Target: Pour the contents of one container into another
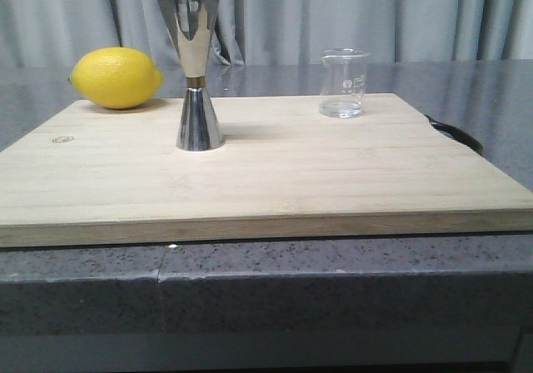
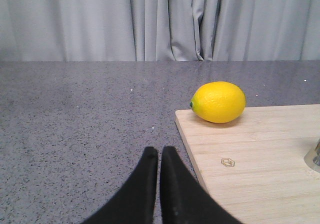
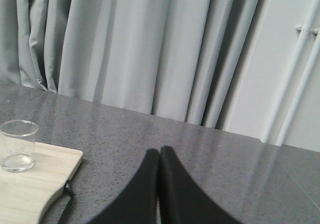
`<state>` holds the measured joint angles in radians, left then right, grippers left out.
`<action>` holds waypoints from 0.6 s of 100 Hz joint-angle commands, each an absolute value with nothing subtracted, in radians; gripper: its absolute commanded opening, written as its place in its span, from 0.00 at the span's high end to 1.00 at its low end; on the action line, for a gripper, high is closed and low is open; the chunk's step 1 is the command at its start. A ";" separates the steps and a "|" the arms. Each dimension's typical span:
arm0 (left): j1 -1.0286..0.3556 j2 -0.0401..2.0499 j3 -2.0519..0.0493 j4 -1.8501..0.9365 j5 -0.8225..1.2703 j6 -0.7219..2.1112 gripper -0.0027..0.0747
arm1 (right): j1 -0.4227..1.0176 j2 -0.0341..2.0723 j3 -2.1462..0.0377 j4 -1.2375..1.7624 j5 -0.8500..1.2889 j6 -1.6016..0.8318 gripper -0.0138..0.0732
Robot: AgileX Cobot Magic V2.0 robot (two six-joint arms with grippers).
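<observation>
Board (image 1: 333, 181), jigger (image 1: 194, 73), beaker (image 1: 344, 82) upright.

The tall hourglass steel jigger (image 1: 197, 72) gleams mirror-bright; the small clear glass beaker (image 1: 343, 82) is smooth; the pale wooden board (image 1: 275, 173) looks matt.

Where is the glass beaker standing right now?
In the front view, the glass beaker stands upright at the wooden board's far right corner, apart from the steel jigger to its left.

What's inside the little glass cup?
The glass cup stands upright on the wooden board. It looks nearly empty; a bright, clear patch at its bottom could be a little water or just thick glass, which these pictures cannot settle. Nothing covers it, and nothing solid is inside.
</observation>
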<state>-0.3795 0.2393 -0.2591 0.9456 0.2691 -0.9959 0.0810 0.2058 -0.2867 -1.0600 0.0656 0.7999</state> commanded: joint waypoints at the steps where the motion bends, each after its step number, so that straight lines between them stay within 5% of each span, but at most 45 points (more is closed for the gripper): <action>1: -0.377 0.247 -0.286 0.952 0.227 -1.003 0.99 | 0.077 0.213 -0.311 -1.062 0.027 0.798 0.92; 40: -0.377 0.247 -0.286 0.851 0.231 -0.983 0.99 | 0.077 0.213 -0.311 -1.062 0.027 0.798 0.92; 60: -0.377 0.247 -0.286 0.434 0.206 -0.399 0.99 | 0.077 0.213 -0.311 -1.062 0.027 0.798 0.92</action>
<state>-0.3795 0.2393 -0.2591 0.6102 0.2731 -0.6506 0.0810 0.2058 -0.2867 -1.0600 0.0638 0.7999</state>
